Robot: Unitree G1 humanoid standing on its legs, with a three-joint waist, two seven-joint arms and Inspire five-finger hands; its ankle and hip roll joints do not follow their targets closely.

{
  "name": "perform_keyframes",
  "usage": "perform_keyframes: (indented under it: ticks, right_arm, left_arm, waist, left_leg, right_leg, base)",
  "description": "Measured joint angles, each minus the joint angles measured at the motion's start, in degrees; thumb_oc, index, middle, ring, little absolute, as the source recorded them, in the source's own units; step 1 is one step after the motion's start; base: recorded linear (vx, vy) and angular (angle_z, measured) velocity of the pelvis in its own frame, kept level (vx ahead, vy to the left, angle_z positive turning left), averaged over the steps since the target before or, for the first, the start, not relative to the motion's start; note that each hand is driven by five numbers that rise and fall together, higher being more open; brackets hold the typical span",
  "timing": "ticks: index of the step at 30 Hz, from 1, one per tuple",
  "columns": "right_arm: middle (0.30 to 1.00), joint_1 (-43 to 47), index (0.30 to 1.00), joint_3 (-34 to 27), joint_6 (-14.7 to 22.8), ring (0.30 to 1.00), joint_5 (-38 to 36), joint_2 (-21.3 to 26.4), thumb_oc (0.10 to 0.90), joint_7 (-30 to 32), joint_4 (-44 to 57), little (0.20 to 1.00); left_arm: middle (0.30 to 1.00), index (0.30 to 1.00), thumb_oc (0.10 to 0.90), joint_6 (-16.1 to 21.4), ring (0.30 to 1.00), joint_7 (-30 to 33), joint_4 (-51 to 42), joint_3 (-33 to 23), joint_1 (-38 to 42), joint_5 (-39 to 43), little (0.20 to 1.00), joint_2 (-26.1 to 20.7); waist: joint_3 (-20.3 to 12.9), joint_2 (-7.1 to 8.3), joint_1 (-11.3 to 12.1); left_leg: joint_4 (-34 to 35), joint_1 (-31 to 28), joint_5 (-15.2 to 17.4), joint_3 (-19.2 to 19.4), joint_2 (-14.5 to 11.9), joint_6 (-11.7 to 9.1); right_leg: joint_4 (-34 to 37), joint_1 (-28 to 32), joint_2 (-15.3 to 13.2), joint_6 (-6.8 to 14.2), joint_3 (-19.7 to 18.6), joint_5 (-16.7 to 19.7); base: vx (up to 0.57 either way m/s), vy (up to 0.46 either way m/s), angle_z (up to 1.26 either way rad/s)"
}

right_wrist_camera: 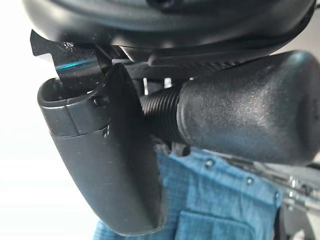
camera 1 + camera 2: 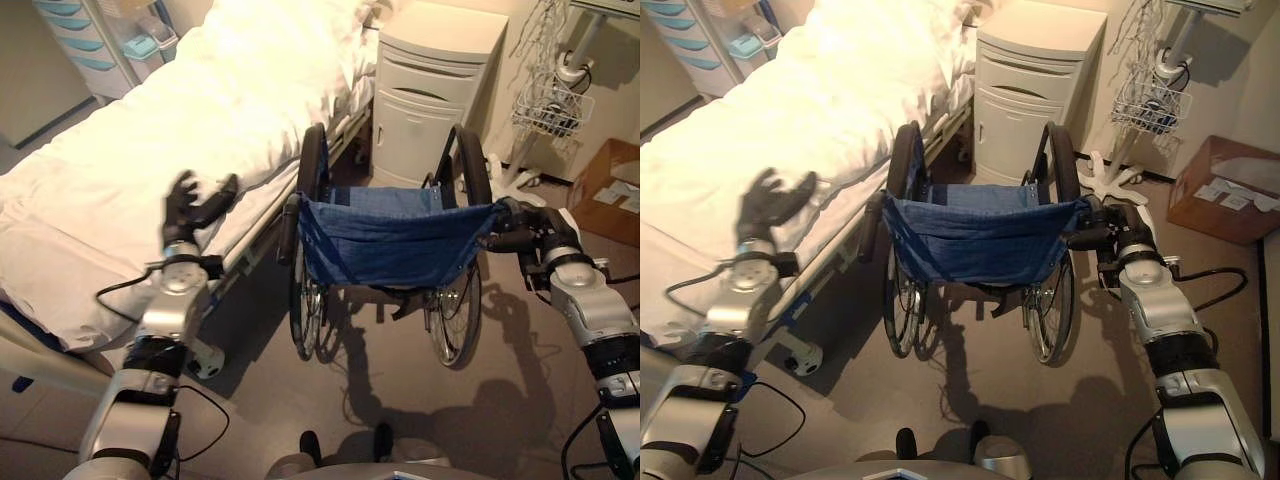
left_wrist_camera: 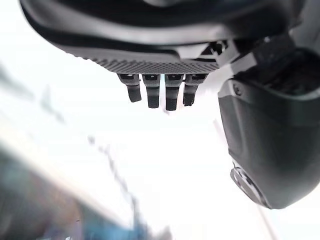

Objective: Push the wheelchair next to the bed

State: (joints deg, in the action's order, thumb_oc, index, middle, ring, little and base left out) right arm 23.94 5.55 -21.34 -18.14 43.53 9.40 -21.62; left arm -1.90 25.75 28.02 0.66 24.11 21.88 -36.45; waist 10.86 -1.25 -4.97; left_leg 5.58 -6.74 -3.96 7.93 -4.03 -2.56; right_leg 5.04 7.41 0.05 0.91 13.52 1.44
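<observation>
Wheelchair [image 2: 390, 250] with its blue seat back stands just right of the bed [image 2: 150, 150], facing a far white cabinet [image 2: 430, 90]. We clench our right hand [image 2: 530, 235] round its right push handle [image 1: 250, 110]; our left hand [image 2: 195, 210] hovers released over the bed.

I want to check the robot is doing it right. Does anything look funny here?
Only one thing: the right hand grips the wheelchair by its right push handle, but the left hand hovers open over the bed, off the left push handle.
</observation>
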Motion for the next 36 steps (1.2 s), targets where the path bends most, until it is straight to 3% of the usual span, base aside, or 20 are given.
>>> perform_keyframes:
  ticks: [3, 7, 10, 14, 21, 25, 27, 30, 36]
  right_arm:
    - [0.9, -4.08, 0.9, -3.96, -0.03, 0.9, 0.3, 1.66, 0.8, -0.27, 2.07, 0.9]
    - [0.9, -6.35, 0.9, -6.43, -0.11, 0.9, 1.29, 1.84, 0.8, -0.21, 3.1, 0.9]
    - [0.9, -9.51, 0.9, -7.63, -0.25, 0.9, 6.84, 2.0, 0.8, 0.62, 5.97, 0.9]
    - [0.9, -13.56, 0.9, -9.58, -0.25, 0.9, 8.98, 3.1, 0.8, 0.7, 8.88, 0.9]
    - [0.9, -15.97, 0.9, -11.65, -0.78, 0.9, 8.02, 3.06, 0.8, 1.22, 10.75, 0.9]
    - [0.9, -15.99, 0.9, -12.68, -0.59, 0.9, -0.87, 1.82, 0.8, 5.85, 9.26, 0.9]
    - [0.9, -15.76, 0.9, -15.49, 1.17, 0.9, -8.74, -1.6, 0.8, 8.83, 7.43, 0.9]
    - [0.9, -15.68, 0.9, -18.95, 8.28, 0.9, -19.26, -7.28, 0.8, 12.56, 3.19, 0.9]
    - [0.9, -15.17, 0.9, -19.34, 17.23, 0.9, -37.55, -12.18, 0.8, 17.62, -0.74, 0.9]
  left_arm:
    - [0.9, 0.9, 0.8, 1.48, 0.9, 1.87, -1.52, -4.61, -4.28, -1.07, 0.9, -0.82]
    - [0.9, 0.9, 0.8, 1.93, 0.9, 2.26, -1.56, -5.81, -9.36, -1.06, 0.9, -0.68]
    - [0.9, 0.9, 0.8, 2.14, 0.9, 0.89, -1.48, -5.81, -13.69, -1.03, 0.9, 1.18]
    - [0.9, 0.9, 0.8, 2.43, 0.9, -1.66, -0.77, -5.85, -16.75, -0.97, 0.9, 4.46]
    - [0.9, 0.9, 0.8, 4.03, 0.9, -6.94, 5.46, -5.83, -21.56, -0.74, 0.9, 9.02]
    - [0.9, 0.9, 0.8, 5.37, 0.9, -9.04, 7.45, -5.8, -22.82, 0.28, 0.9, 11.14]
    - [0.9, 0.9, 0.8, 6.44, 0.9, -9.88, 9.15, -5.5, -23.13, 0.79, 0.9, 12.11]
    - [0.9, 0.9, 0.8, 8.76, 0.9, -10.52, 12.16, -3.52, -23.62, 0.93, 0.9, 13.13]
    - [0.9, 0.9, 0.8, 9.23, 0.9, -11.71, 15.04, 0.15, -24.02, 1.52, 0.9, 14.76]
  waist:
    - [-0.02, -0.31, 0.96]
    - [-0.02, -0.29, 1.41]
    - [0.04, -0.22, 2.05]
    - [0.13, -0.06, 2.89]
    - [0.22, 0.6, 2.9]
    - [0.15, 1.73, 2.99]
    - [0.11, 2.33, 2.92]
    - [-0.23, 3.29, 2.9]
    - [-0.62, 3.75, 3.03]
  left_leg:
    - [-0.01, 0.18, 0.05, -1.1, 0.48, 0.09]
    - [0.0, 0.23, 0.09, -1.31, 0.93, 0.15]
    - [0.0, 0.28, 0.3, -1.26, 1.2, 0.55]
    - [-0.01, 0.36, 0.44, -1.26, 1.54, 0.82]
    - [-0.38, 0.33, 0.68, -0.86, 2.06, 1.89]
    - [-0.38, 0.13, 0.68, -0.07, 2.2, 1.96]
    - [-0.36, -0.31, 0.75, 0.47, 2.21, 2.06]
    - [-0.04, -0.79, 0.79, 0.76, 2.17, 2.08]
    - [0.0, -0.96, 0.81, 1.68, 2.19, 2.1]
  right_leg:
    - [0.0, 0.12, -0.38, 0.43, -0.07, -0.29]
    - [0.0, 0.22, -0.8, 0.76, -0.23, -0.46]
    - [0.0, 0.23, -0.97, 1.1, -0.46, -0.55]
    - [0.0, 0.26, -1.14, 1.49, -0.76, -0.72]
    - [0.0, 0.29, -1.57, 2.06, -2.17, -0.9]
    - [0.0, 0.44, -1.8, 2.3, -2.32, -0.87]
    - [0.0, 0.75, -1.83, 2.4, -2.47, -0.91]
    - [0.0, 1.11, -1.84, 2.43, -2.71, -0.93]
    - [-0.04, 1.04, -2.08, 2.68, -3.43, -0.73]
  base:
    - [0.01, -0.005, 0.2]
    - [0.01, -0.004, 0.09]
    - [0.0, -0.003, 0.03]
    - [-0.01, -0.006, 0.03]
    - [0.0, -0.002, 0.01]
    - [0.0, 0.001, -0.01]
    - [0.0, 0.005, -0.06]
    - [0.0, 0.003, -0.03]
    - [0.0, -0.002, -0.04]
